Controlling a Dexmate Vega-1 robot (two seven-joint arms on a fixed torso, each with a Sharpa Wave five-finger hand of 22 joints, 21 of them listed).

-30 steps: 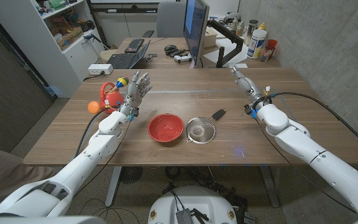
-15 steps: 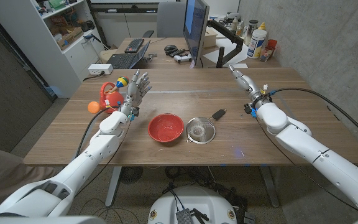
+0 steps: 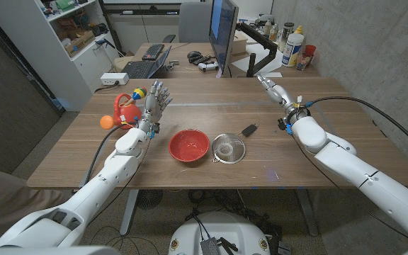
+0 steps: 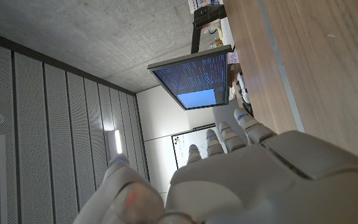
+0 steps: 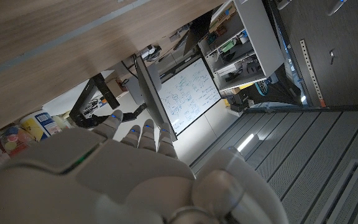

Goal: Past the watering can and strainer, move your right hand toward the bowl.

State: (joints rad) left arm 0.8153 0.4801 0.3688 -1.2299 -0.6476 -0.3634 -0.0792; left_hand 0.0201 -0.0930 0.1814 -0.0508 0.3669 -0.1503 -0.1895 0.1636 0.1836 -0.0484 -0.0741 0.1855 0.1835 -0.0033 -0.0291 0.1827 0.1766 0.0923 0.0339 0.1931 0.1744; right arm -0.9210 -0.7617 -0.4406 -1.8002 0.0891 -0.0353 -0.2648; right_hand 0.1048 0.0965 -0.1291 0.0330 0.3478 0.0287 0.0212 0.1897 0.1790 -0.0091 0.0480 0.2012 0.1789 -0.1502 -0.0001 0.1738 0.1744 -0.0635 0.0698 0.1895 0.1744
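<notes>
The red bowl (image 3: pixel 189 145) sits near the middle of the wooden table (image 3: pixel 331 106), with the metal strainer (image 3: pixel 229 149) just to its right, black handle (image 3: pixel 249 129) pointing to the far right. The red watering can (image 3: pixel 125 110) stands at the far left beside an orange ball (image 3: pixel 106 121). My right hand (image 3: pixel 273 88) hovers over the table's far right, fingers stretched out and holding nothing, well beyond the strainer. My left hand (image 3: pixel 156 100) is raised next to the watering can, fingers spread and empty. The backs of the left hand (image 4: pixel 260 177) and right hand (image 5: pixel 98 171) show in the wrist views.
Behind the table stand a monitor (image 3: pixel 222 32), a keyboard (image 3: pixel 142 69), a game controller (image 3: pixel 205 65) and bottles (image 3: pixel 294 46) at the far right. A shelf unit (image 3: pixel 69 35) stands at the far left. The monitor (image 4: pixel 194 78) shows in the left wrist view.
My right hand has drifted slightly farther back and to the left over the table's far right. The left hand, bowl, strainer and watering can have stayed put.
</notes>
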